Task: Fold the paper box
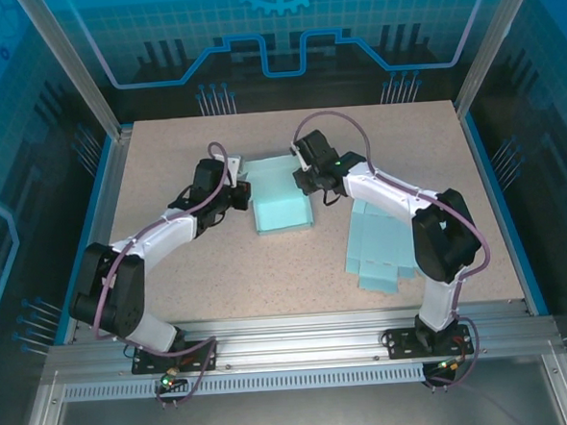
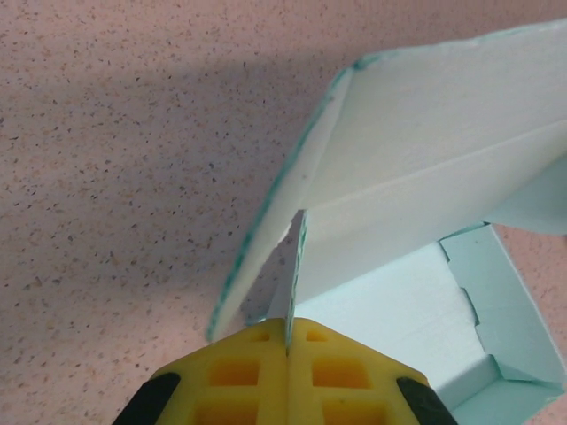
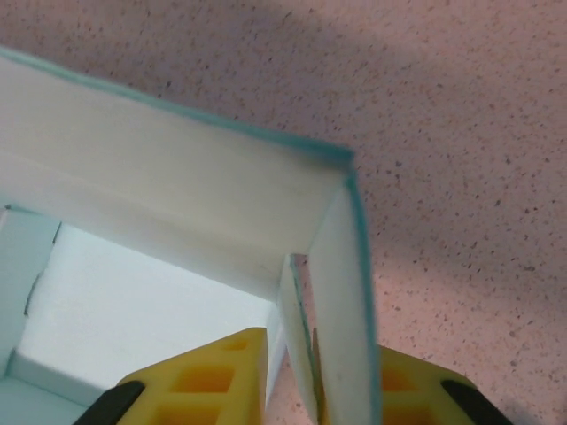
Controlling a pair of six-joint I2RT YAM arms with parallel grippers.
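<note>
The light teal paper box [image 1: 281, 205] lies half-formed on the table between my two grippers, its back wall raised. At the box's left side, my left gripper [image 1: 239, 188] has its yellow fingers [image 2: 257, 372] pressed together on a thin upright side flap [image 2: 299, 257]; the gripper [image 2: 290, 332] is shut on it. My right gripper [image 1: 306, 178] is at the box's right corner. Its fingers [image 3: 221, 372] straddle the right side wall [image 3: 345, 292] and an inner tab [image 3: 297, 328]. The right gripper [image 3: 323, 390] is narrowly open, with a sliver of table showing beside the tab.
A pile of flat teal box blanks [image 1: 382, 245] lies on the right side of the table, under the right arm's forearm. The speckled tabletop [image 1: 220, 274] is bordered by blue rails and a metal frame [image 1: 301, 337] at the near edge.
</note>
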